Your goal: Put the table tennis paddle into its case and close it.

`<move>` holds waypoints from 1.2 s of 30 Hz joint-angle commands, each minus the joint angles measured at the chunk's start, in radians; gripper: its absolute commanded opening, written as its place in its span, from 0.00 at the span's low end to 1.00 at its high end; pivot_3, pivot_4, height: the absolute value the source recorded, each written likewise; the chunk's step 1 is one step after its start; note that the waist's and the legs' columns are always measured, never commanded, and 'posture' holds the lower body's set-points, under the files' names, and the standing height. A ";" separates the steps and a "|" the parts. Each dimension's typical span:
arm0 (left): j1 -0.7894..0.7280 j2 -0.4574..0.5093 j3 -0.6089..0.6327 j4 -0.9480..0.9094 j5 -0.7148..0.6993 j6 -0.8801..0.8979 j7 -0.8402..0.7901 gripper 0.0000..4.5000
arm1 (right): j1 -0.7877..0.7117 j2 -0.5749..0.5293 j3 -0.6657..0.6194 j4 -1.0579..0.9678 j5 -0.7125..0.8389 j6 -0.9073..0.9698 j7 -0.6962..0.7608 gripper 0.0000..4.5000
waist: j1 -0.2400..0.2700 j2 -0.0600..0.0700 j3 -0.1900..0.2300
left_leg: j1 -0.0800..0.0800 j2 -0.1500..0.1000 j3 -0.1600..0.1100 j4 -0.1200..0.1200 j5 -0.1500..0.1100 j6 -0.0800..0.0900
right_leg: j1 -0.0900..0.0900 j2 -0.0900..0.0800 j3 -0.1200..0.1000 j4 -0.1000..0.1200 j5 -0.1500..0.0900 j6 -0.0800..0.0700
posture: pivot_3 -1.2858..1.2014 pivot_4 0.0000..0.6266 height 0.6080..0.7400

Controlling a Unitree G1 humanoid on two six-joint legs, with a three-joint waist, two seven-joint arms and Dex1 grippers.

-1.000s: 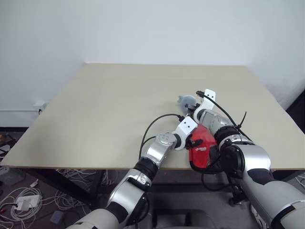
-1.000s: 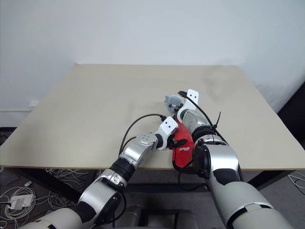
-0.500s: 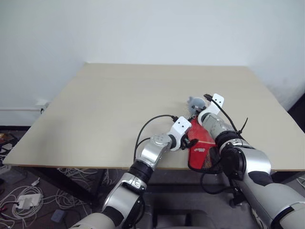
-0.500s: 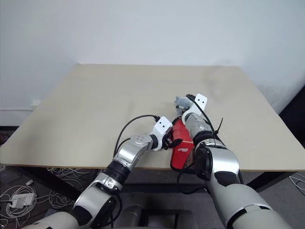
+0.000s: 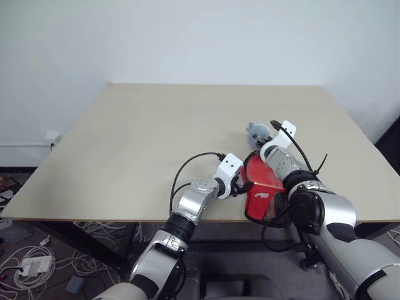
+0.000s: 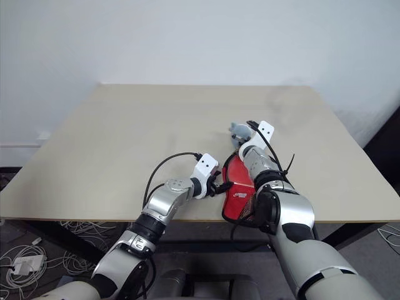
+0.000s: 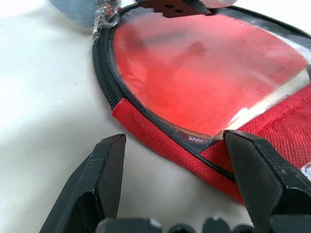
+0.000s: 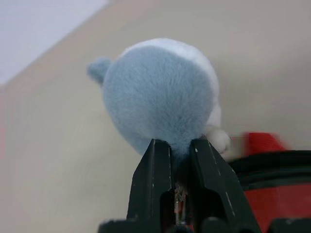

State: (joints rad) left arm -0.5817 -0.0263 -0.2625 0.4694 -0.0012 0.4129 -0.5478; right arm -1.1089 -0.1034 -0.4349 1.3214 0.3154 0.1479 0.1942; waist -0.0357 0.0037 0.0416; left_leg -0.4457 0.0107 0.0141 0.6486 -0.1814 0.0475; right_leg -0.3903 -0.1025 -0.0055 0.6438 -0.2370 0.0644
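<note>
A white wall backs the pale tabletop (image 5: 156, 137), which is bare apart from the work at its near edge. Left of the case (image 5: 262, 190), the left tool (image 7: 170, 179) stands part open and empty just off the case's rim; over the last second it has drawn back from the case towards the left. The case lies at the tabletop's near edge, its flap shut, and the paddle (image 7: 204, 82) sits inside with its red face showing through the clear window. At the far end of the case, the right tool (image 8: 180, 162) is closed on the zip's chain below a grey plush charm (image 5: 256, 130). The right tool is probably about to let go of the chain. The right forearm lies over the case.
</note>
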 commanded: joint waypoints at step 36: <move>-0.106 -0.009 0.001 -0.082 -0.049 -0.069 -0.073 0.75 | 0.062 -0.153 0.022 -0.308 0.054 0.079 0.125 1.00 | -0.011 0.003 0.002 | 0.000 -0.001 0.001 -0.003 0.002 0.003 | -0.001 0.000 0.004 0.000 0.000 0.000 | 0.52 0.00 0.82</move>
State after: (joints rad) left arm -0.6469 -0.0272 -0.2855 0.4390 -0.0258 0.3567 -0.6186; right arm -1.0123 -0.2331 -0.4158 1.0658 0.3580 0.2305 0.3087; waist -0.0468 0.0064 0.0433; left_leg -0.4459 0.0101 0.0157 0.6462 -0.1792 0.0510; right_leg -0.3916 -0.1021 -0.0018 0.6433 -0.2371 0.0647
